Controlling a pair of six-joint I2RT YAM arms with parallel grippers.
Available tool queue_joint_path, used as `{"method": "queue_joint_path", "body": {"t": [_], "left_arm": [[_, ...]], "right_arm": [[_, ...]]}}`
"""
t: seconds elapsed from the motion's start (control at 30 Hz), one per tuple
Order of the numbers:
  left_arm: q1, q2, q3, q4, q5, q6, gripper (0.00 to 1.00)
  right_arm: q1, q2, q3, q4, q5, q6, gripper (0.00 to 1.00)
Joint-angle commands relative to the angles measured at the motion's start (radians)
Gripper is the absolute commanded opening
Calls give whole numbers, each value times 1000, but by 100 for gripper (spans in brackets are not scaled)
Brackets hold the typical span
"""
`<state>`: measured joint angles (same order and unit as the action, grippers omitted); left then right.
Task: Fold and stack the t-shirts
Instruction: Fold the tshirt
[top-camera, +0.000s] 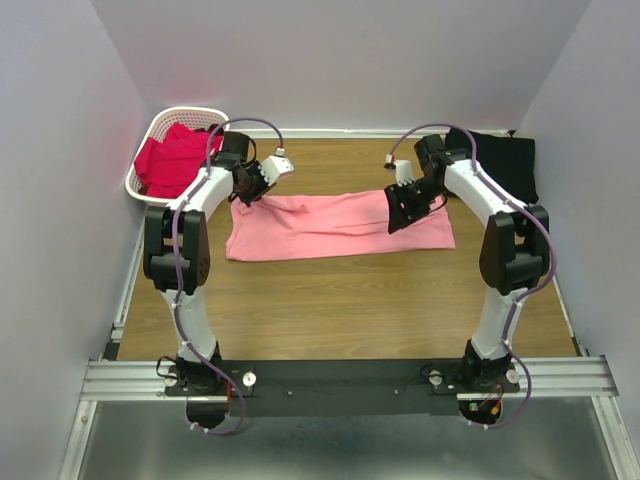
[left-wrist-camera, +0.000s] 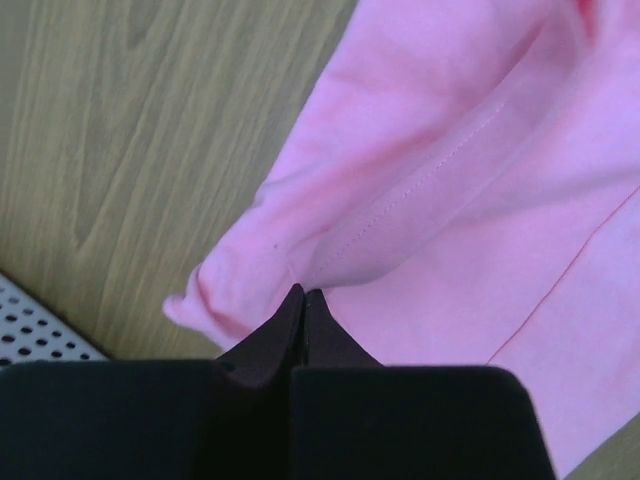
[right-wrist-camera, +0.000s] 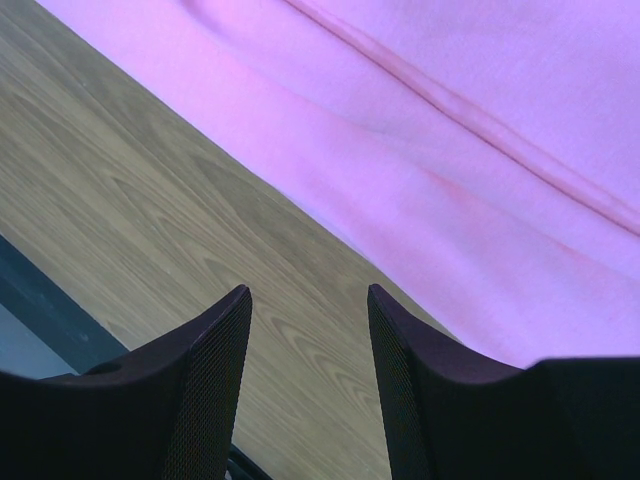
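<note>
A salmon-pink t-shirt (top-camera: 340, 228) lies spread across the middle of the wooden table. My left gripper (top-camera: 246, 193) is at the shirt's far left corner. In the left wrist view its jaws (left-wrist-camera: 303, 293) are shut, pinching a bunched fold of the pink fabric (left-wrist-camera: 420, 200). My right gripper (top-camera: 402, 213) hovers over the shirt's right part. In the right wrist view it (right-wrist-camera: 308, 296) is open above bare wood beside the pink shirt's edge (right-wrist-camera: 480, 180), with nothing between the fingers. A black t-shirt (top-camera: 505, 160) lies at the back right. Magenta-red t-shirts (top-camera: 175, 160) fill the basket.
The white slotted basket (top-camera: 160, 125) stands at the back left corner, and its perforated wall (left-wrist-camera: 30, 335) shows just left of my left gripper. Walls close in the table on three sides. A dark table edge (right-wrist-camera: 40, 300) shows in the right wrist view.
</note>
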<state>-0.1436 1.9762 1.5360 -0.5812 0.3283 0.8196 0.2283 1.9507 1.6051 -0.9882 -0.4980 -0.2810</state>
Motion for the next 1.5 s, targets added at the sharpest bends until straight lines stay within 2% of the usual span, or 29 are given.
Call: {"method": "queue_joint_path", "body": {"t": [0.0, 0.4, 0.5, 0.63, 0.73, 0.77, 0.8, 0.9, 0.93, 0.97, 1.03, 1.07, 1.23, 1.47], "left_arm": [[22, -89, -49, 55, -8, -30, 0], [27, -120, -109, 89, 38, -34, 1], [26, -161, -138, 87, 40, -1, 4], [21, -237, -255, 64, 32, 99, 5], [7, -264, -318, 18, 12, 188, 16], [6, -264, -324, -9, 9, 199, 24], [7, -258, -320, -22, 11, 208, 28], [7, -249, -274, -63, 55, 181, 35], [6, -246, -220, -69, 108, 159, 38], [4, -238, -189, -86, 136, 141, 45], [-8, -194, -91, -121, 198, 87, 46], [-13, -153, -62, -127, 213, 70, 50], [-42, -15, 106, -160, 273, -29, 50], [-57, 110, 174, -155, 250, -60, 50]], "right_arm": [[-4, 27, 27, 3, 29, -9, 58], [-4, 65, 35, 5, 47, -17, 58], [-4, 65, 35, 5, 53, -17, 58], [-4, 60, 29, 5, 53, -21, 58], [-4, 60, 26, 5, 55, -23, 58], [-4, 63, 27, 3, 53, -24, 58], [-4, 63, 27, 3, 53, -24, 59], [-7, 59, 29, 3, 52, -21, 60], [-7, 57, 27, 3, 50, -21, 60], [-9, 56, 27, 3, 50, -21, 60], [-18, 53, 23, 2, 47, -20, 60], [-21, 51, 24, 2, 47, -18, 60], [-40, 44, 21, -1, 49, -20, 61], [-66, 34, 10, -4, 58, -32, 61]]}}
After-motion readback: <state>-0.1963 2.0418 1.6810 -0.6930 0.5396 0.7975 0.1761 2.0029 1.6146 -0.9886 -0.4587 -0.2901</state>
